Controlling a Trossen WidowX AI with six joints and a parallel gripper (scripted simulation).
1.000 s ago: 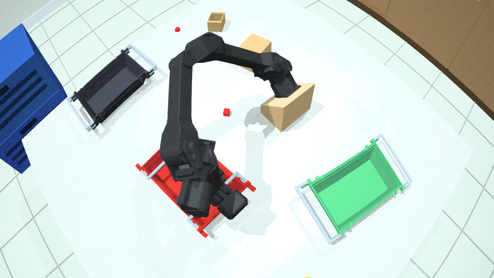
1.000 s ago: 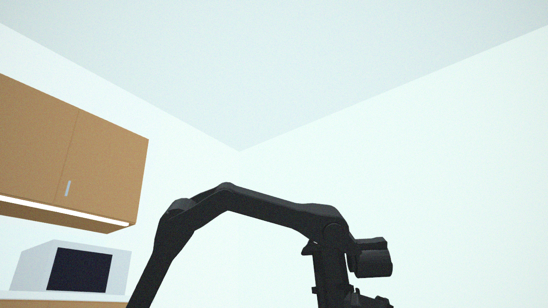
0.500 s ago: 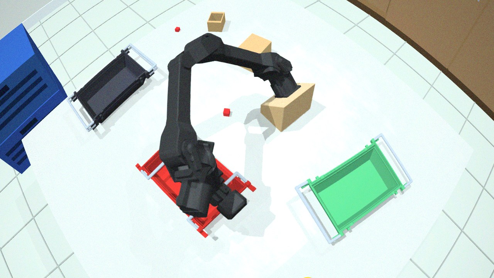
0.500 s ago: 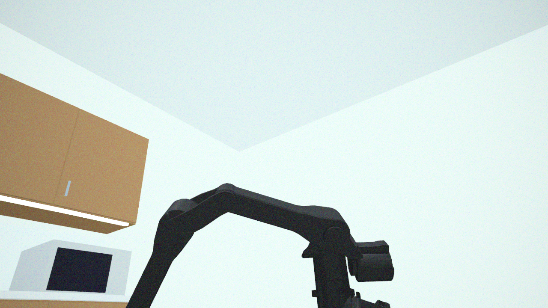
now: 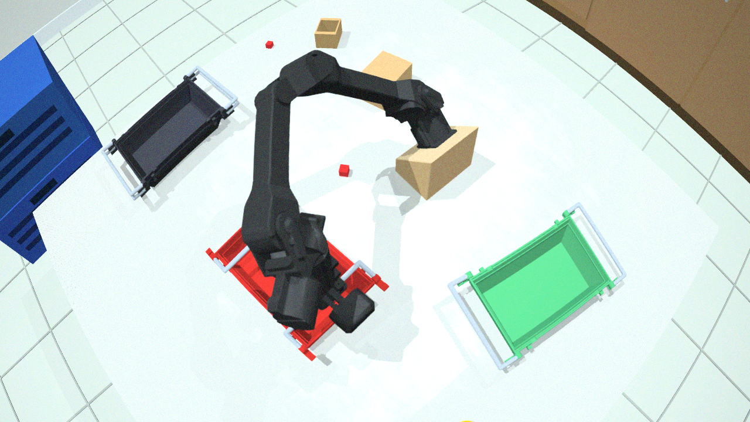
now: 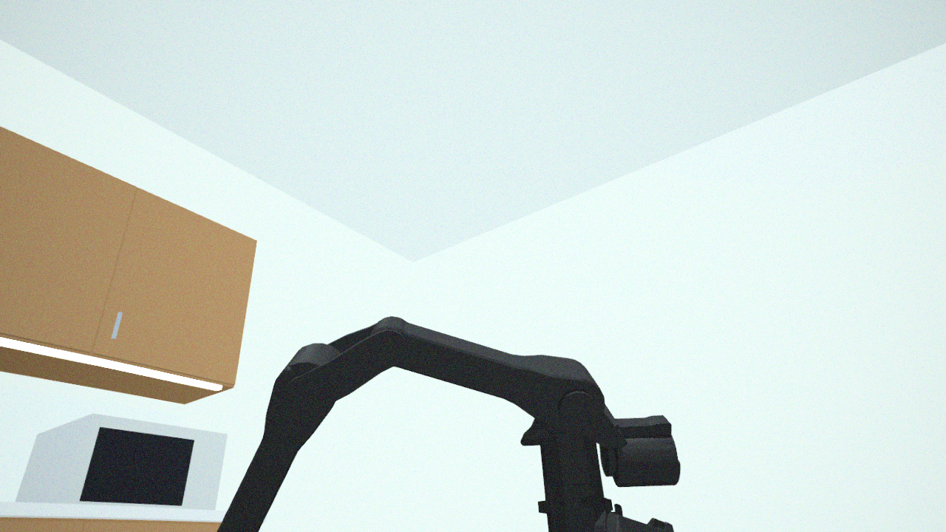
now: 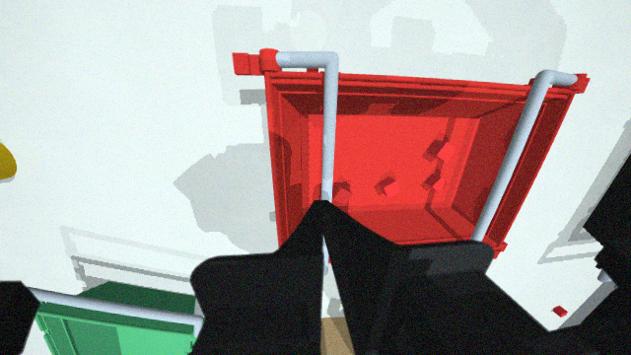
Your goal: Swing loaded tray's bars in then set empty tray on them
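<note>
The red tray [image 5: 345, 256] [image 7: 419, 83] holds several small red blocks [image 7: 391, 188]. Both its wire bars lie inward over its top: one bar [image 5: 350, 271] [image 7: 329, 128] is under my fingers, the other bar [image 5: 235, 261] [image 7: 516, 148] is near the far end. My gripper [image 7: 322, 202] is shut and empty, its tips together over the first bar; whether they touch it I cannot tell. In the top view the arm hides the fingertips. The green tray [image 5: 535, 293] [image 7: 99, 340] is empty, its bars swung out. A black tray [image 5: 173, 130] is also empty, bars out.
A tan wedge-shaped block [image 5: 450, 157] stands by the arm's base, with another tan block [image 5: 390, 65] behind the arm. A small open box [image 5: 329, 39] and loose red cubes [image 5: 344, 170] [image 7: 560, 311] lie about. A blue cabinet [image 5: 47, 110] stands left. A yellow object [image 7: 6, 163] shows at the wrist view's left edge.
</note>
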